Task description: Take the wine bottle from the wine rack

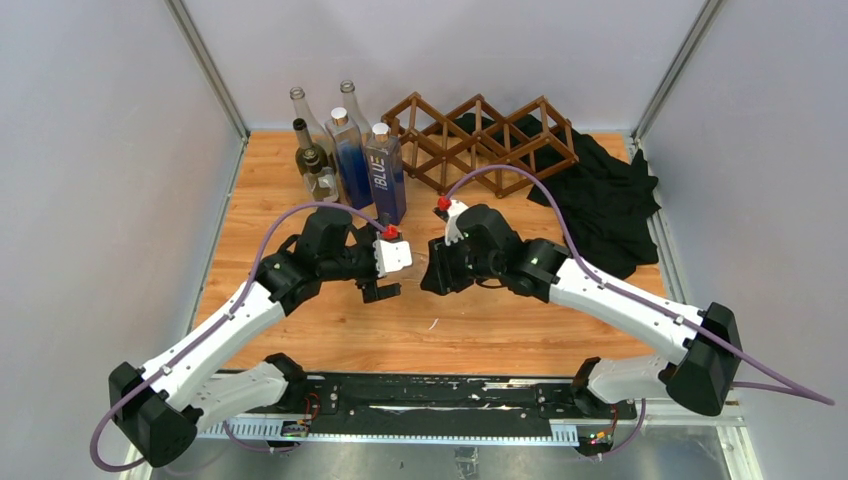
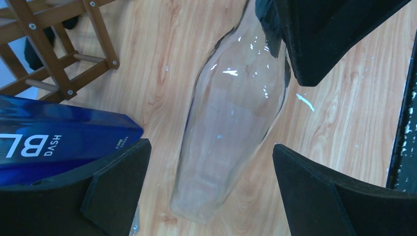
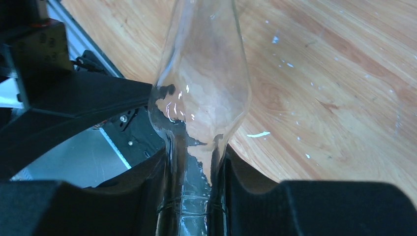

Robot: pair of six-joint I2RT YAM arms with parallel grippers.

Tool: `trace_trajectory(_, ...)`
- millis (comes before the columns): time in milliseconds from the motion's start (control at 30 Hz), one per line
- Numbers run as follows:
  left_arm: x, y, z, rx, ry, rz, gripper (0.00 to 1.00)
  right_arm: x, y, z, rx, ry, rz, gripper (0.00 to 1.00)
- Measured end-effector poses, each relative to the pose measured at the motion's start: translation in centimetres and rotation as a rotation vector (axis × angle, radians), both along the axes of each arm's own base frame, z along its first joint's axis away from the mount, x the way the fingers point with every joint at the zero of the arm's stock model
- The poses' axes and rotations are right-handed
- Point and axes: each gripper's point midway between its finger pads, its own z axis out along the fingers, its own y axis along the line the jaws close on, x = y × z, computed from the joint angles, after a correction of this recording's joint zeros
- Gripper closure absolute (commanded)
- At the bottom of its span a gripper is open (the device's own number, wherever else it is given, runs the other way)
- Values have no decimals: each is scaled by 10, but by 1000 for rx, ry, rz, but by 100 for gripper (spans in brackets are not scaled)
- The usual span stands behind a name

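Observation:
My right gripper point(image 3: 194, 167) is shut on the neck of a clear glass wine bottle point(image 3: 201, 73), which points away from it over the wooden table. In the left wrist view the bottle's body point(image 2: 231, 123) lies between the open fingers of my left gripper point(image 2: 211, 162), which do not touch it. Whether its base touches the table cannot be told. In the top view the two grippers, left point(image 1: 385, 285) and right point(image 1: 435, 275), face each other at mid-table. The dark brown wine rack point(image 1: 480, 140) stands behind them, its visible cells holding no bottle.
Several bottles point(image 1: 330, 150) stand at the back left, the nearest a tall blue one point(image 1: 385, 175), also close by the left finger point(image 2: 59, 142). A black cloth point(image 1: 600, 200) lies at the back right. The rack's corner point(image 2: 54, 59) shows in the left wrist view.

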Motion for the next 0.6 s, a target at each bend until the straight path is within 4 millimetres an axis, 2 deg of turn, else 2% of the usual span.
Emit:
trace_trajectory(167,2,4,0,19,-59,-7,1,-6,13,9,32,-5,55,100)
trace_trajectory(233,4,5,1,26,-80,-14,5,-7,18,14,36,-13,71,100)
trace_trajectory(500,1,4,-2,58,-119,-81,36,-8,28,24,54,-38,105,100)
trace_trajectory(600,-3,5,-6,76,-116,-104,63,-8,29,24,56,-42,110,100)
